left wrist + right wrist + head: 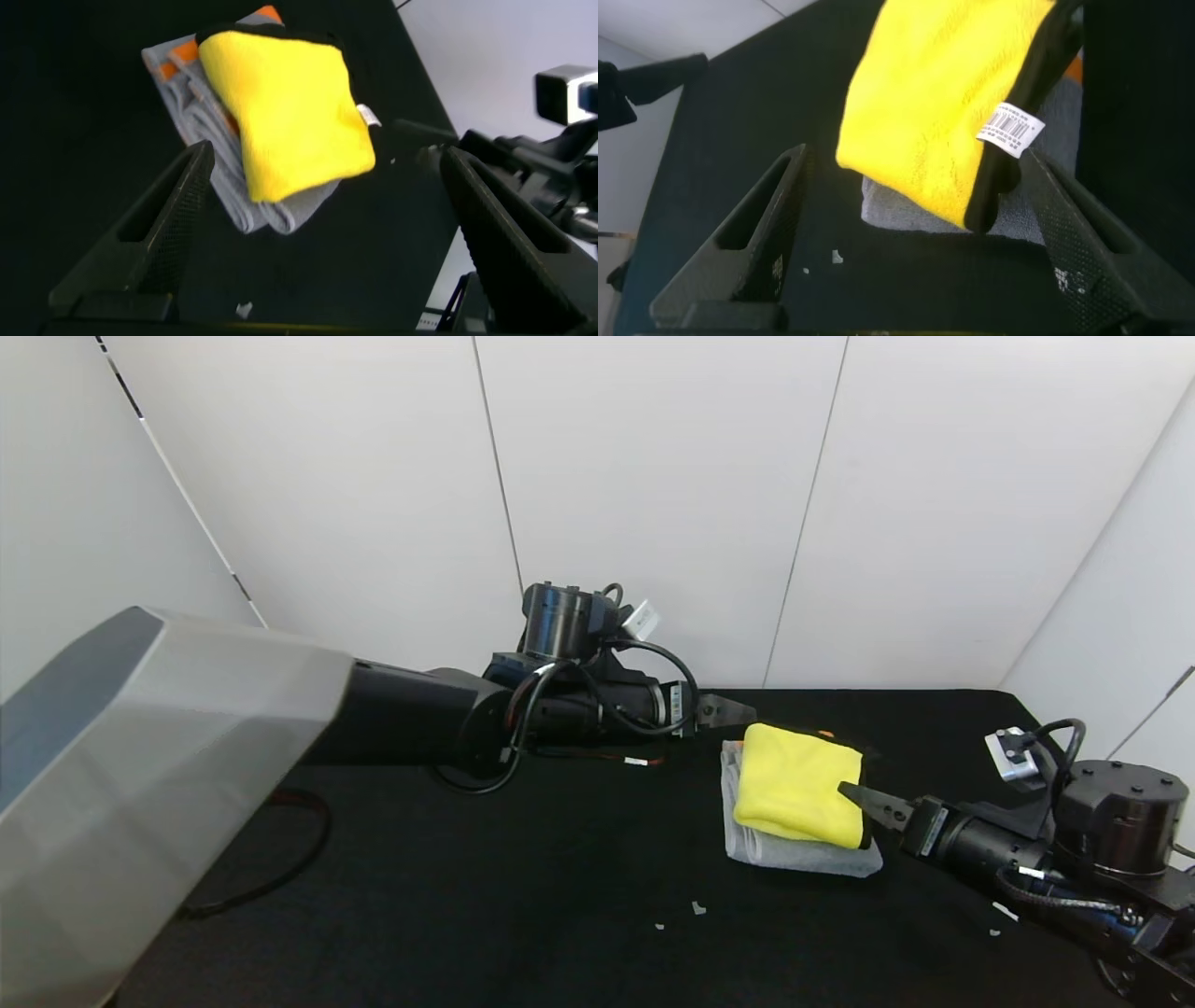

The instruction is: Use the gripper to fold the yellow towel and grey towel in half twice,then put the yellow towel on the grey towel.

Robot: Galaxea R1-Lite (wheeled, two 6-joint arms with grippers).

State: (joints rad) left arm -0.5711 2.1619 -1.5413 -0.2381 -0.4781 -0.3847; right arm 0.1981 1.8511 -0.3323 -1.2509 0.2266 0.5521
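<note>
**Yellow towel stacked on grey towel, both grippers open beside it**

Head view: the left arm reaches across the black table [523, 877] from the left, its left gripper [733, 711] just behind the far left corner of the stack. The right arm comes in low from the right; the right gripper [864, 798] points at the stack's right edge, a fingertip just at the yellow towel [798, 784]. That towel lies folded on the folded grey towel [803, 854], whose near and left edges stick out beneath. White wall panels [653, 495] close off the back and sides. Wide bare tabletop lies left of and in front of the stack, with a few small white scraps [697, 907] on it.

Left wrist view: the left gripper [327, 233] stands wide, holding nothing, the stack between and beyond its fingers [173, 219]. Orange marks show on the grey towel [215, 140] beside the yellow one [290, 112].

Right wrist view: the right gripper [920, 233] is spread wide and empty. The yellow towel [943, 103], with its dark trim and white tag [1009, 126], lies ahead over the grey towel [896, 210].
</note>
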